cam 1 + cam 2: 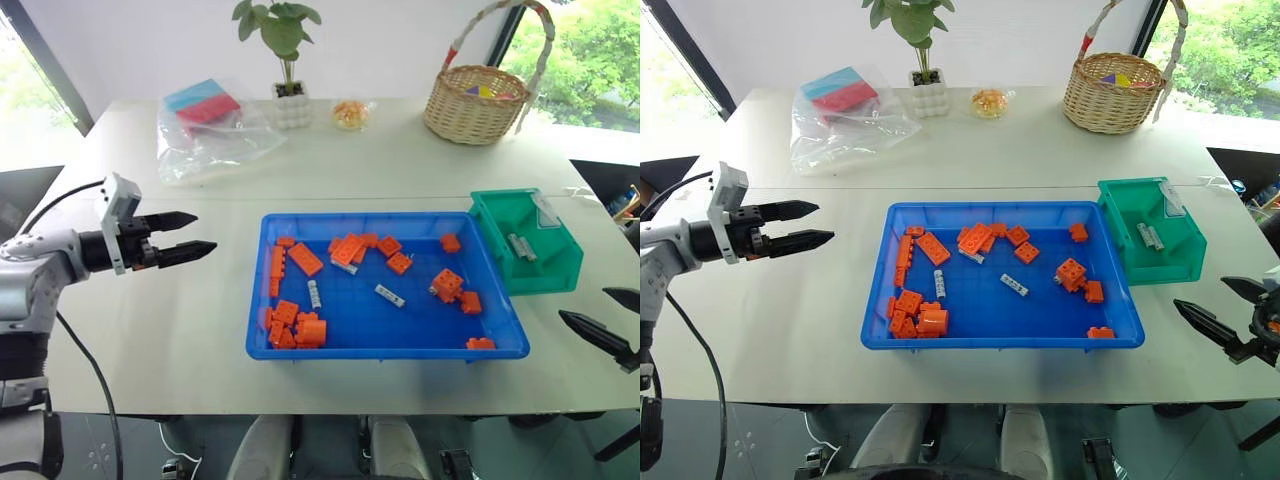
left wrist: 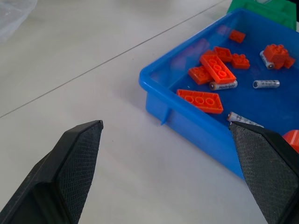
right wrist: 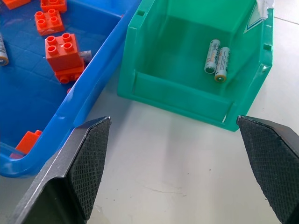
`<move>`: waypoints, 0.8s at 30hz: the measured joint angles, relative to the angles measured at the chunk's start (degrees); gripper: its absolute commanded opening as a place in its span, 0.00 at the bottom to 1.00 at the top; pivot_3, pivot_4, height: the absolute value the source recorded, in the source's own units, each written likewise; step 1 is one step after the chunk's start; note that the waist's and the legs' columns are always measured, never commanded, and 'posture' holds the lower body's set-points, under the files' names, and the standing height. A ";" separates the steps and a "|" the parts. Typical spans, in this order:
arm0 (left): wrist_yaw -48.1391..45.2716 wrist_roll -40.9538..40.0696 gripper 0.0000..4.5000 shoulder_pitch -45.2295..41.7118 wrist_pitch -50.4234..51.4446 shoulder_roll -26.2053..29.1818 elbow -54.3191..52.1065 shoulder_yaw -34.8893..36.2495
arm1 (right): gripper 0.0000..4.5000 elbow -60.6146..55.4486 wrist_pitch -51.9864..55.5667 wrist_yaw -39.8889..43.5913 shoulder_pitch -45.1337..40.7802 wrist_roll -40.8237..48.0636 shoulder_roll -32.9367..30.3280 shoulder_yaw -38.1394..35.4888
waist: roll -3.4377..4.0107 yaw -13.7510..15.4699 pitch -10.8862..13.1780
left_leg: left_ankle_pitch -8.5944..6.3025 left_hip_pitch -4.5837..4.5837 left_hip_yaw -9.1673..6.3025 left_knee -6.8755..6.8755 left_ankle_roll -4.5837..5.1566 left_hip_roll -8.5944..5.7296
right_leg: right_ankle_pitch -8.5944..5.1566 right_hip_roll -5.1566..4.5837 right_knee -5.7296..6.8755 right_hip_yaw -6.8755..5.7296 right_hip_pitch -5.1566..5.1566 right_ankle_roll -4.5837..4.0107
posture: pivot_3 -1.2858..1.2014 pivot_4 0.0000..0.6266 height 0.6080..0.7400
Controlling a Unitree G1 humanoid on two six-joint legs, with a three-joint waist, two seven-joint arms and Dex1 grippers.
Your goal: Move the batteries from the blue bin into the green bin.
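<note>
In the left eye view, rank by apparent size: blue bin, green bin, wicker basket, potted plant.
1. blue bin
2. green bin
3. wicker basket and potted plant look alike in size; both stand farther back, so unsure.

We seem to be in an office or lab: a plain white table [image 1: 330, 170] by large windows [image 1: 590, 60], with a potted plant [image 1: 285, 60] and wicker basket [image 1: 475, 100].

The right claw [image 1: 618, 322] is running off the picture's edge, only its finger ends showing. Just ahead of it, a brick [image 3: 64, 57] is covering most of one battery [image 3: 85, 55]. Ahead of the left claw [image 2: 170, 175], its finger [image 2: 268, 170] is hiding part of another battery [image 2: 244, 120].
</note>
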 measured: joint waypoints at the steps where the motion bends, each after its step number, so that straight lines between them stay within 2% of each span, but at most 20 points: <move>1: 0.00 -0.01 1.00 -0.01 0.00 -0.02 0.01 0.00 | 0.98 -0.05 0.00 -0.09 -0.02 -0.01 0.00 0.00 | 0.00 -0.01 0.00 | 0.00 0.00 0.00 0.00 0.00 0.00 | 0.00 0.00 0.00 0.00 0.00 0.00 | 0.52 0.24 0.71; 24: -1.07 1.39 1.00 -0.71 -0.30 -0.11 0.77 -0.16 | 0.98 -0.45 0.07 -0.82 -1.50 -1.38 -0.20 0.25 | 0.00 -0.06 0.00 | 0.00 0.00 0.01 -0.01 0.00 0.00 | 0.02 0.03 0.01 0.00 -0.01 0.00 | 0.52 0.24 0.71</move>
